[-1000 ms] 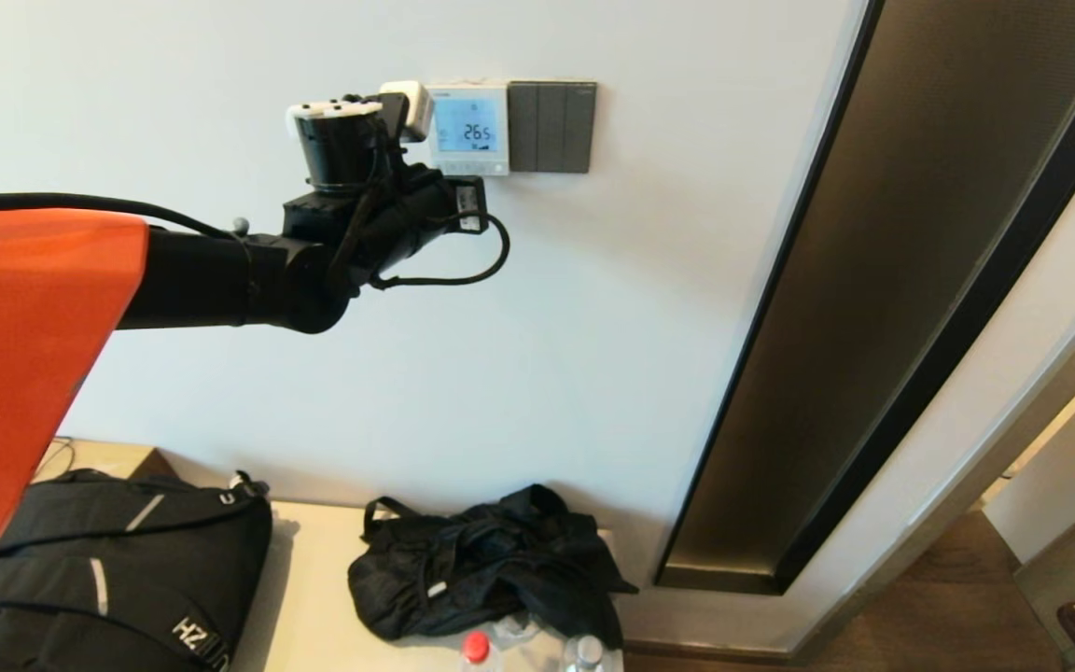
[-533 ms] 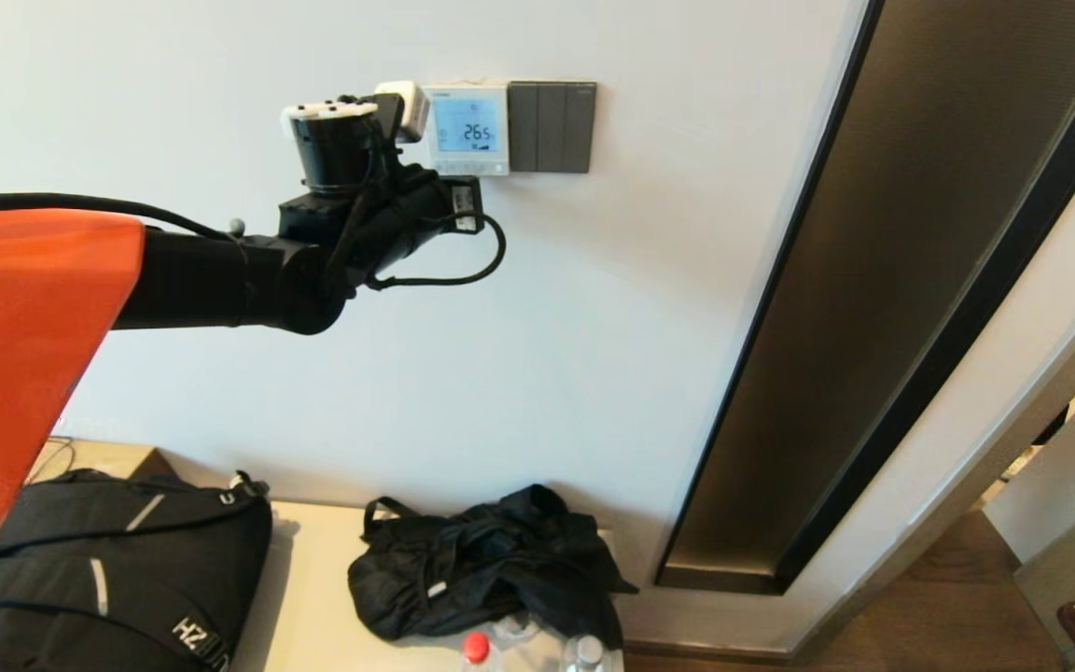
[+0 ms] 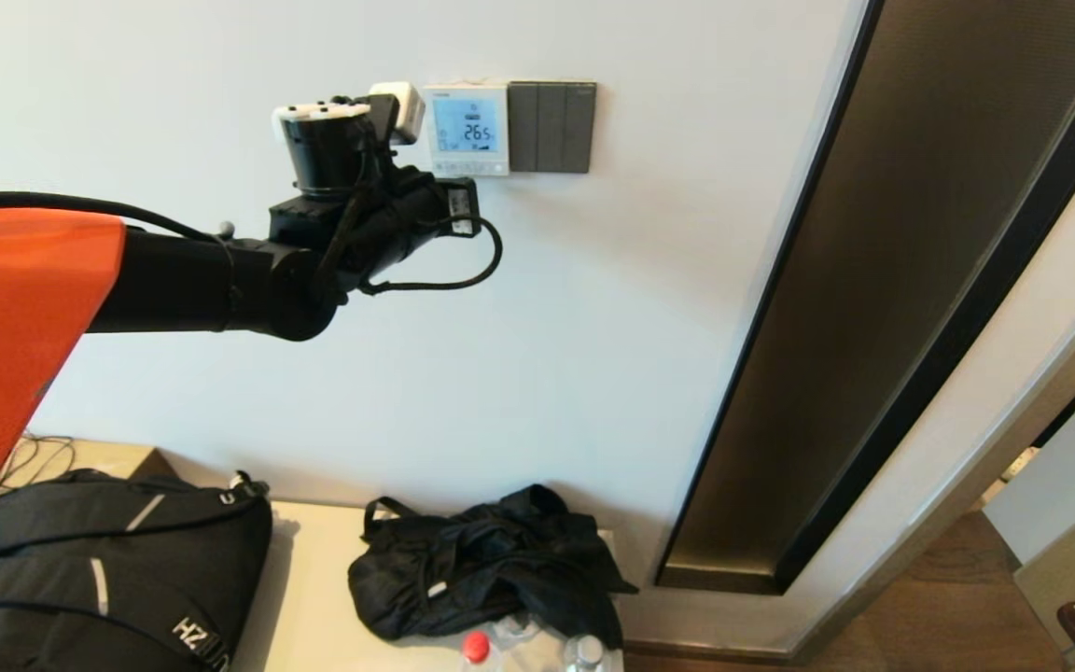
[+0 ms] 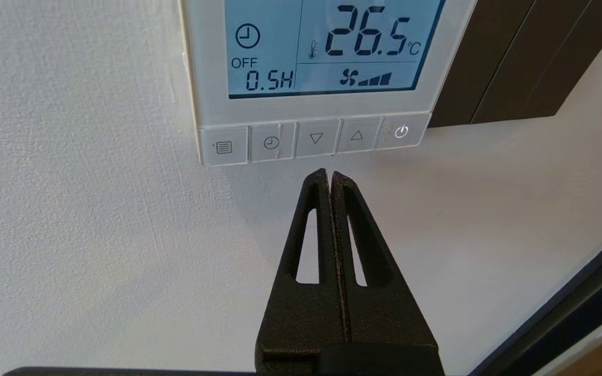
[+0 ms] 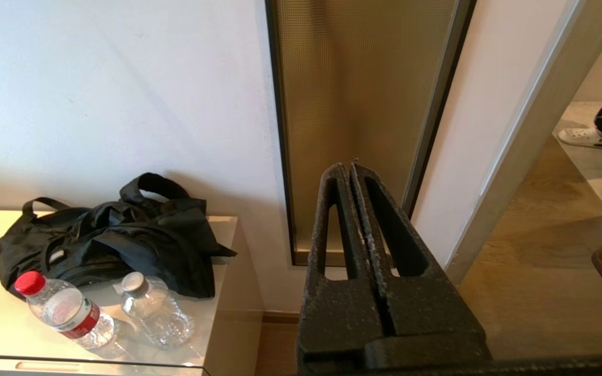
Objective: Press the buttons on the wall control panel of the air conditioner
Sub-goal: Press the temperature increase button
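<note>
Glowing on the wall beside dark switches (image 3: 551, 127), the control panel (image 3: 468, 128) reads 26.5 with an OFF timer of 0.5H. The left gripper (image 4: 330, 175), jaws closed, points just below the down-arrow button (image 4: 316, 138), not touching it. Judging by the lit display, some presses may be done; another looks imminent. The right gripper (image 5: 347, 169), jaws closed, hangs parked low near the counter (image 5: 212, 324).

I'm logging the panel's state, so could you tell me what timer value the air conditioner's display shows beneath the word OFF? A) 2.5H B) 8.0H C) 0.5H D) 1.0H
C: the control panel reads 0.5H under OFF, just above the shut left gripper.
</note>
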Tool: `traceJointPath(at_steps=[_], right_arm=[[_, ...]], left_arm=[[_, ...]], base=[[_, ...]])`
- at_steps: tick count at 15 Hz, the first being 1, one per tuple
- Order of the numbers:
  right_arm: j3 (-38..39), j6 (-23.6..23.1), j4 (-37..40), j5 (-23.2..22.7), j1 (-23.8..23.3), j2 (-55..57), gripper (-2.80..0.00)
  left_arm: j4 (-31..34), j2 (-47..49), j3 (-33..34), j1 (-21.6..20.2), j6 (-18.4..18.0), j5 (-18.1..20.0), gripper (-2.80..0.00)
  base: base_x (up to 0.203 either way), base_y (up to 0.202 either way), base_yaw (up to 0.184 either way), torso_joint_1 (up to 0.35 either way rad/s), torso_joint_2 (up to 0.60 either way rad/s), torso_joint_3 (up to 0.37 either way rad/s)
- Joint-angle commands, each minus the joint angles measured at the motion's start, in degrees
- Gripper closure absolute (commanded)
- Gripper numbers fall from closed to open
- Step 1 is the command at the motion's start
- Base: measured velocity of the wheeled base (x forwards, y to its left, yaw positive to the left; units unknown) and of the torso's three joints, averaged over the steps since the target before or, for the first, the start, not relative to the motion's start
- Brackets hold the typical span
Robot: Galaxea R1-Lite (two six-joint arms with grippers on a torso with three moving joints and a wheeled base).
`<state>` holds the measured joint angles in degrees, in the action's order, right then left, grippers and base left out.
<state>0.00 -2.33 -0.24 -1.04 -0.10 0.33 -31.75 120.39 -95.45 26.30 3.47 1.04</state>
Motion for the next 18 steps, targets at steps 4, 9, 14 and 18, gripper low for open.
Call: traceJointPath(at_steps=[4, 9, 14, 18], right_arm=[[0.0, 0.0, 0.0, 0.0, 0.0, 0.0, 0.0], [0.0, 0.0, 0.0, 0.0, 0.0, 0.0, 0.0], [-0.1, 0.0, 0.0, 0.0, 0.0, 0.0, 0.0], [0.0, 0.1, 0.0, 0.0, 0.0, 0.0, 0.0]], left_arm=[[0.4, 0.5, -1.2, 0.0, 0.0, 0.0, 0.0], [1.3, 1.9, -3.8, 0.0, 0.0, 0.0, 0.0], [1.3, 2.6, -4.0, 0.0, 0.0, 0.0, 0.0], [1.3, 2.0, -3.7, 0.0, 0.1, 0.0, 0.0]], base=[[0.0, 0.0, 0.0, 0.0, 0.0, 0.0], [0.0, 0.0, 0.0, 0.0, 0.0, 0.0], [0.0, 0.0, 0.0, 0.0, 0.0, 0.0], [0.0, 0.0, 0.0, 0.0, 0.0, 0.0]])
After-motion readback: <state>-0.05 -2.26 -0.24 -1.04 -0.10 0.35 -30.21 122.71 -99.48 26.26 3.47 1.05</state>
